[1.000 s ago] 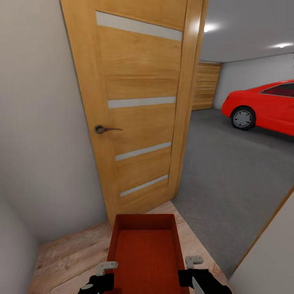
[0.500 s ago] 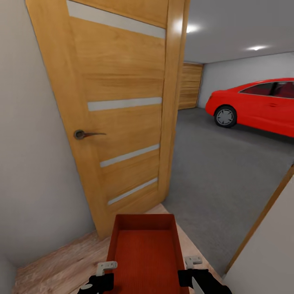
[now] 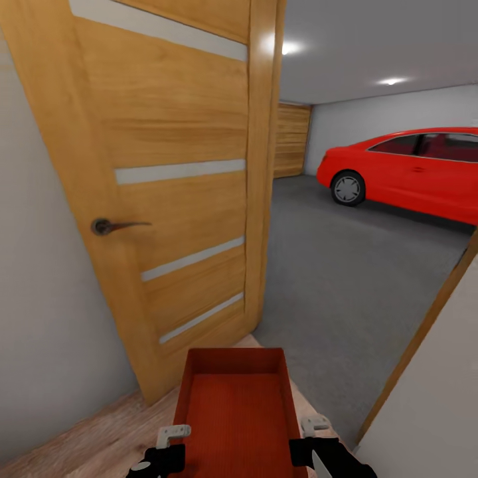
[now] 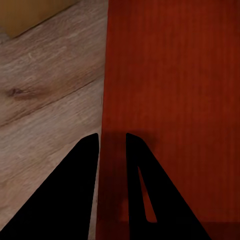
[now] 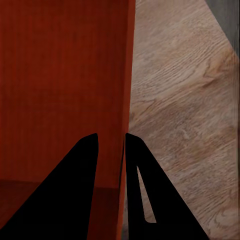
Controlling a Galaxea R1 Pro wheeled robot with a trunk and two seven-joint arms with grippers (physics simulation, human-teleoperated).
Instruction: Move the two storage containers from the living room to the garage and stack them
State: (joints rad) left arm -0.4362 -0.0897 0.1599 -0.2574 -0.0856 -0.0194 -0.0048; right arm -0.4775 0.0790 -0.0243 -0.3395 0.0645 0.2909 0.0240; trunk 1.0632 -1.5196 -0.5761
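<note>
Head view shows one storage container (image 3: 234,411), an orange-red rectangular open-topped bin with shallow straight walls and a finely ribbed inner bottom, carried low in front of the robot between both arms, above the light wood plank floor (image 3: 99,445) at a doorway. The left gripper (image 3: 169,435) sits on the bin's left long wall and the right gripper (image 3: 312,425) on its right long wall. In the left wrist view the two dark fingers (image 4: 80,190) stand on either side of the thin wall edge, clenched on it; the right wrist view shows the same grasp, one finger (image 5: 142,185) outside over the planks and the other inside the bin. Ahead and to the left an open wooden door (image 3: 166,179) with pale horizontal strips and a dark lever handle (image 3: 109,226) stands close beside the bin's far end, narrowing the passage. Beyond the threshold lies the garage with its dark grey concrete floor (image 3: 345,285), a red car (image 3: 411,172) parked well back on the right, wooden panel doors (image 3: 292,139) at the rear, and a wooden door frame (image 3: 425,332) edging a pale wall at the right.
</note>
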